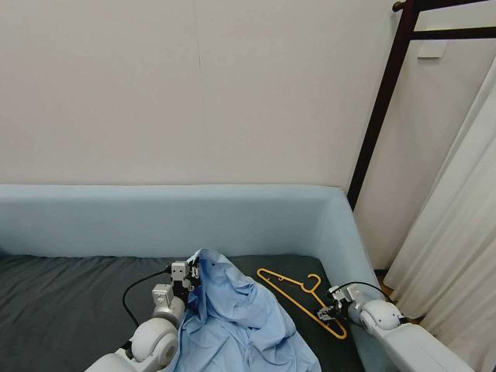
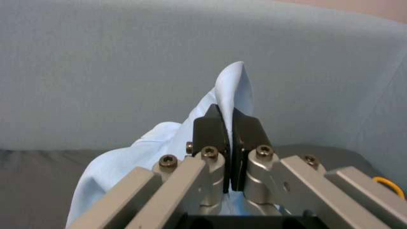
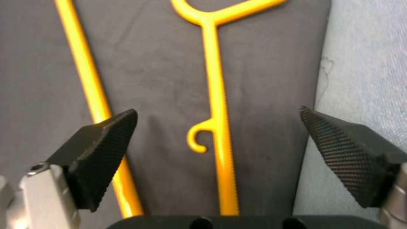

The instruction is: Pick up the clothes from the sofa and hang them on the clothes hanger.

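The left gripper (image 2: 230, 121) has its jaws pinched together on a raised fold of the light blue shirt (image 1: 232, 322), which drapes down below them. The right gripper (image 3: 219, 119) holds its jaws wide apart over the orange hanger (image 3: 215, 86), which lies flat on the dark seat cushion (image 1: 62, 302). Behind both rises the sofa back (image 1: 155, 221). A dark wooden rack (image 1: 380, 116) stands beyond the right gripper.

Sofa (image 1: 232, 217) w/ blue shirt (image 1: 232, 318) & yellow hanger (image 3: 216, 95) on seat.
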